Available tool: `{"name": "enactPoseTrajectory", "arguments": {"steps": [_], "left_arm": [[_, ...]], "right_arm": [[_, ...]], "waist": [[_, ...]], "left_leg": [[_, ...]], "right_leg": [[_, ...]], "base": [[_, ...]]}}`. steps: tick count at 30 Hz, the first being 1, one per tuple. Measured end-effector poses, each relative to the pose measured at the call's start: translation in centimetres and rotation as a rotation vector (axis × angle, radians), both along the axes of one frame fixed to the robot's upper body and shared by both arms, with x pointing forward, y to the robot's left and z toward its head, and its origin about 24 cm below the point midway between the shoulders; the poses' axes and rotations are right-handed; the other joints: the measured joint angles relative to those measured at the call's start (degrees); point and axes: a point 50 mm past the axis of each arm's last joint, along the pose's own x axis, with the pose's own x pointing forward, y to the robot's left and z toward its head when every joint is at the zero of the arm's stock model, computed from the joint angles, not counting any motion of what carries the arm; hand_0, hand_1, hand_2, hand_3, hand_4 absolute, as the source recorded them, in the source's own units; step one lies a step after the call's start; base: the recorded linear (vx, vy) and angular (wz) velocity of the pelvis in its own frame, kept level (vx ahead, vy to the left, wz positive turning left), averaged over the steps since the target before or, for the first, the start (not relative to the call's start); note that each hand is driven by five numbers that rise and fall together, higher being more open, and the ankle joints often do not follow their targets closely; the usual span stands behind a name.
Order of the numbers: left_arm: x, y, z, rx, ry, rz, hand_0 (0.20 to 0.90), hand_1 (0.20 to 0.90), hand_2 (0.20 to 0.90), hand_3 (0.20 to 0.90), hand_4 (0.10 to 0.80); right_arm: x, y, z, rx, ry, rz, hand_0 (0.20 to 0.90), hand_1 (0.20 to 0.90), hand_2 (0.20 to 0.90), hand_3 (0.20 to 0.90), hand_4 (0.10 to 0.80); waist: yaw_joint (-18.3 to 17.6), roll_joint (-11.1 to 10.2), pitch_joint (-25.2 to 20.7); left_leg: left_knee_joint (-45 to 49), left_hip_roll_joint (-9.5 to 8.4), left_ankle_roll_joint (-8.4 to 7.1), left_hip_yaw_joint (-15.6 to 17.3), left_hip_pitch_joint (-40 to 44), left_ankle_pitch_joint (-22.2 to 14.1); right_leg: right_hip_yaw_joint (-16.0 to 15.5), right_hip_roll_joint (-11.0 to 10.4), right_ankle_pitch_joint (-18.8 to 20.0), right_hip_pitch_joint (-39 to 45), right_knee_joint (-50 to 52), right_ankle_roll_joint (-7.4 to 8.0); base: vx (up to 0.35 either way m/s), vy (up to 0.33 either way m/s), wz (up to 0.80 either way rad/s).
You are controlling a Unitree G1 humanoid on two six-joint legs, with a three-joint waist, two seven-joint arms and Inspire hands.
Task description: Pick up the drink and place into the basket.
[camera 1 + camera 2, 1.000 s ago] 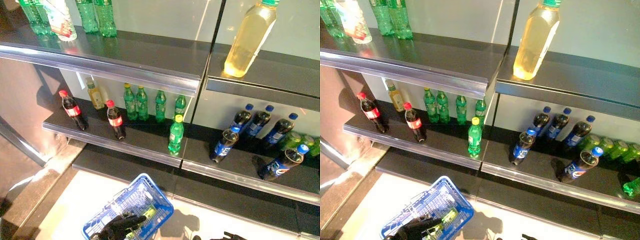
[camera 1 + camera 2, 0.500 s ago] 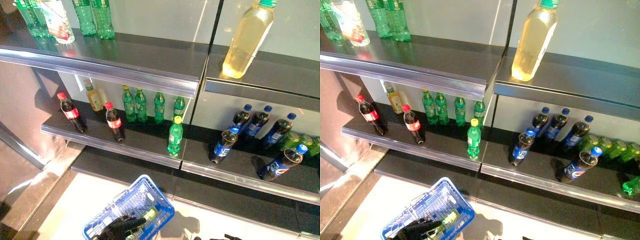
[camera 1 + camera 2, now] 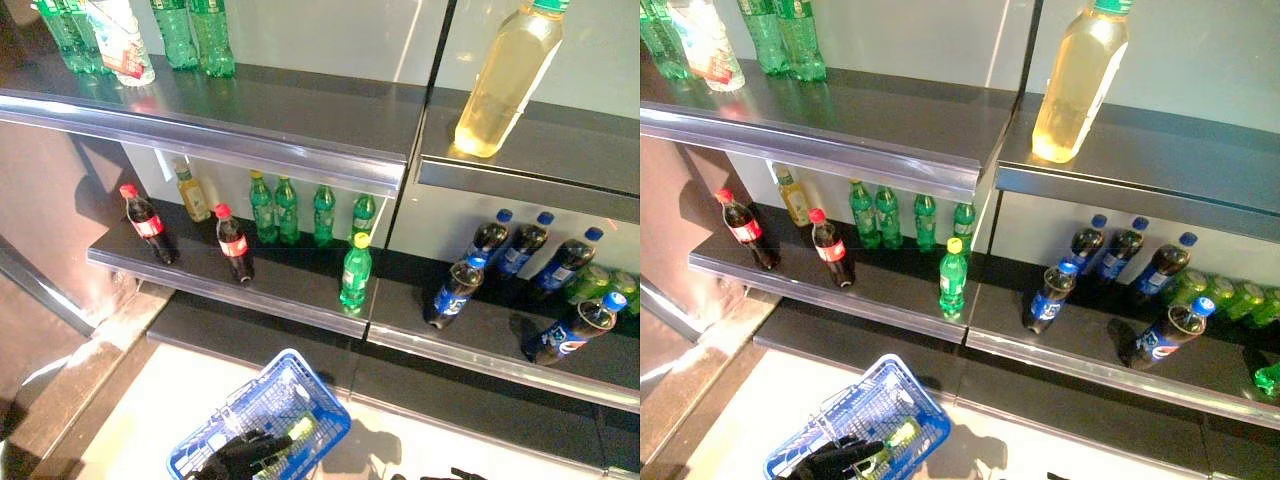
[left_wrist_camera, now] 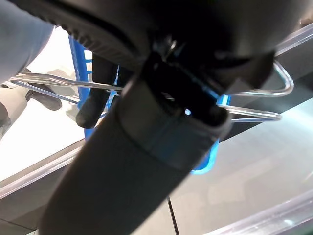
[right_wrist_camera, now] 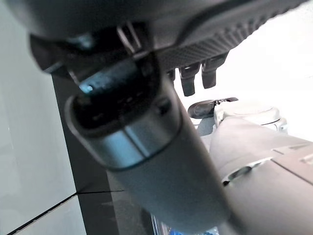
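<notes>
My left hand (image 3: 238, 457) is at the bottom of the eye views, its fingers curled round the wire handles (image 4: 254, 90) of a blue basket (image 3: 320, 388) that hangs low before the shelves. A green bottle (image 3: 291, 437) lies inside the basket. A green drink with a yellow cap (image 3: 354, 272) stands upright at the front edge of the lower shelf (image 3: 290, 290), well above the basket. My right hand (image 3: 452, 474) barely shows at the bottom edge; in its wrist view its fingers (image 5: 188, 81) hang relaxed and hold nothing.
Two cola bottles (image 3: 144, 222) (image 3: 234, 243) stand left on the lower shelf, with green bottles (image 3: 287, 208) behind. Several blue-capped dark bottles (image 3: 455, 290) stand and lean at the right. A big yellow bottle (image 3: 505, 75) is on the upper shelf (image 3: 300, 110).
The whole picture shifts slightly between frames, so the camera has moved. The basket, my hands and the bottles keep their places.
</notes>
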Motion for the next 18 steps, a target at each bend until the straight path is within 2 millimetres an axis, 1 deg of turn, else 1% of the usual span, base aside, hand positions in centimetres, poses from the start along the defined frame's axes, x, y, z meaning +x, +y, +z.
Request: {"name": "enactPoseTrajectory", "arguments": {"steps": [1,2,4,5,6,7,9,10,11,12,13,14,15,16,17,18], "left_arm": [[0.1,0.0,0.0,0.000,-0.002,-0.001,0.300,0.300,0.300,0.200,0.100],[0.6,-0.2,0.1,-0.003,-0.010,-0.004,0.300,0.300,0.300,0.200,0.100],[1.0,-0.3,0.1,-0.005,-0.009,-0.008,0.300,0.300,0.300,0.200,0.100],[1.2,-0.4,0.1,-0.005,-0.011,-0.010,0.300,0.300,0.300,0.200,0.100],[1.1,-0.3,0.1,-0.005,-0.009,-0.009,0.300,0.300,0.300,0.200,0.100],[1.1,-0.3,0.1,-0.005,-0.008,-0.010,0.300,0.300,0.300,0.200,0.100],[1.1,-0.4,0.1,-0.008,-0.010,-0.007,0.300,0.300,0.300,0.200,0.100],[1.1,-0.3,0.1,-0.009,-0.013,0.003,0.300,0.300,0.300,0.200,0.100],[1.2,-0.3,0.1,-0.009,-0.015,0.006,0.300,0.300,0.300,0.200,0.100],[1.2,-0.3,0.2,-0.012,-0.019,0.020,0.300,0.300,0.300,0.200,0.100],[1.2,-0.3,0.2,-0.013,-0.020,0.023,0.300,0.300,0.300,0.200,0.100],[1.3,-0.4,0.1,-0.015,-0.021,0.026,0.300,0.300,0.300,0.200,0.100],[1.4,-0.6,0.1,-0.018,-0.025,0.031,0.300,0.300,0.300,0.200,0.100],[1.9,-0.8,0.2,-0.025,-0.039,0.021,0.300,0.300,0.300,0.200,0.100],[2.2,-0.8,0.3,-0.015,-0.038,-0.008,0.300,0.300,0.300,0.200,0.100],[2.3,-0.8,0.3,-0.005,-0.028,-0.039,0.300,0.300,0.300,0.200,0.100]], "right_arm": [[0.0,0.0,0.0,-0.001,0.000,-0.001,0.900,0.900,0.900,0.900,0.800],[0.1,-0.2,0.1,-0.005,-0.005,-0.007,0.900,0.900,0.900,0.900,0.800],[0.1,-0.5,0.2,-0.012,-0.018,-0.025,0.900,0.900,0.900,0.900,0.800],[0.5,-0.8,0.3,-0.019,-0.040,-0.028,0.900,0.900,0.900,0.900,0.800],[0.8,-0.8,0.4,-0.021,-0.052,-0.025,0.900,0.900,0.900,0.900,0.800],[0.9,-0.9,0.4,-0.023,-0.057,-0.024,0.900,0.900,0.900,0.900,0.800],[1.6,-1.0,0.6,-0.024,-0.084,-0.022,0.900,0.900,0.900,0.900,0.800],[1.8,-0.8,0.6,-0.015,-0.092,-0.022,0.900,0.900,0.900,0.900,0.800],[1.9,-0.7,0.6,-0.012,-0.094,-0.021,0.900,0.900,0.900,0.900,0.800],[2.0,-0.3,0.5,-0.001,-0.093,-0.014,0.900,0.900,0.900,0.900,0.800],[1.9,-0.1,0.4,0.002,-0.088,-0.010,0.900,0.900,0.900,0.900,0.800],[1.7,0.0,0.3,0.004,-0.072,0.009,0.900,0.900,0.900,0.900,0.800],[1.8,0.1,0.3,0.005,-0.071,0.019,0.900,0.900,0.900,0.900,0.800],[1.4,0.4,0.2,0.010,-0.056,0.034,0.900,0.900,0.900,0.900,0.800],[0.3,0.5,-0.1,0.016,-0.023,0.033,0.900,0.900,0.900,0.900,0.800],[-1.4,0.6,-0.4,0.022,0.030,0.020,0.900,0.900,0.900,0.900,0.800]], "waist": [[0.0,0.0,0.2],[-0.1,0.2,1.2],[-0.2,0.6,2.2],[-0.3,1.2,2.8],[-0.1,1.1,3.1],[-0.2,1.2,3.1],[-0.4,1.9,3.4],[-0.2,2.2,3.5],[-0.2,2.3,3.6],[-0.6,2.8,3.9],[-0.9,2.8,4.0],[-1.7,2.8,4.3],[-2.0,3.4,4.6],[-3.2,4.3,5.2],[-4.5,3.3,4.9],[-5.2,1.2,4.5]], "left_leg": [[-0.1,-0.09,0.07,-0.1,0.0,-0.1],[-0.3,-0.19,0.04,-1.0,0.2,-0.1],[-0.3,-0.20,0.48,-2.1,0.3,0.0],[-0.3,0.17,0.97,-3.2,0.4,0.3],[-0.3,-0.24,1.42,-3.8,0.9,0.3],[-0.3,-0.27,1.62,-4.3,0.9,0.3],[-0.3,0.07,2.59,-6.2,1.0,0.5],[-0.3,0.60,3.36,-7.4,0.9,0.7],[-0.3,0.79,3.40,-7.6,0.9,0.8],[-0.2,1.49,3.41,-9.4,0.7,0.8],[0.0,1.47,3.34,-9.9,0.7,0.8],[0.1,1.76,2.96,-11.6,0.7,0.4],[0.1,2.45,2.72,-12.3,0.7,0.3],[0.2,3.70,2.10,-15.1,-0.3,-0.1],[0.0,2.86,1.41,-17.7,-0.9,-0.3],[-0.1,0.82,0.75,-19.0,-0.7,-0.3]], "right_leg": [[0.0,-0.1,0.0,0.0,0.3,0.02],[0.1,-0.6,0.0,-0.3,2.4,0.04],[0.5,-1.1,0.0,-1.6,6.4,0.05],[1.1,-1.7,0.1,-4.2,12.4,0.08],[3.5,-2.2,1.0,-6.0,17.1,0.33],[4.0,-2.2,1.4,-6.6,18.5,0.47],[7.5,-1.9,4.7,-9.6,23.8,0.96],[9.9,0.4,0.7,-10.9,24.4,2.17],[10.0,1.3,-0.4,-10.9,24.2,1.94],[10.2,5.5,-3.8,-10.2,20.8,1.71],[9.6,6.6,-3.8,-9.7,18.7,1.26],[10.0,11.2,-4.7,-9.6,14.1,-0.45],[10.2,13.1,-5.0,-9.9,13.0,-1.30],[11.7,18.4,-4.3,-10.2,7.1,-2.72],[13.9,19.2,-5.1,-9.4,3.0,-1.72],[14.4,18.0,-3.1,-8.7,1.4,-4.53]], "base": [[0.017,0.169,0.21],[0.021,0.181,0.29],[0.024,0.162,0.34],[0.039,0.169,0.35],[0.045,0.175,0.36],[0.041,0.137,0.31],[0.059,0.077,0.32],[0.086,0.063,0.27],[0.125,0.032,0.40],[0.124,-0.012,0.39],[0.133,-0.012,0.48],[0.129,-0.015,0.32],[0.117,-0.032,0.68],[0.108,-0.067,1.01],[0.075,-0.094,1.55],[0.034,-0.112,1.47]]}}
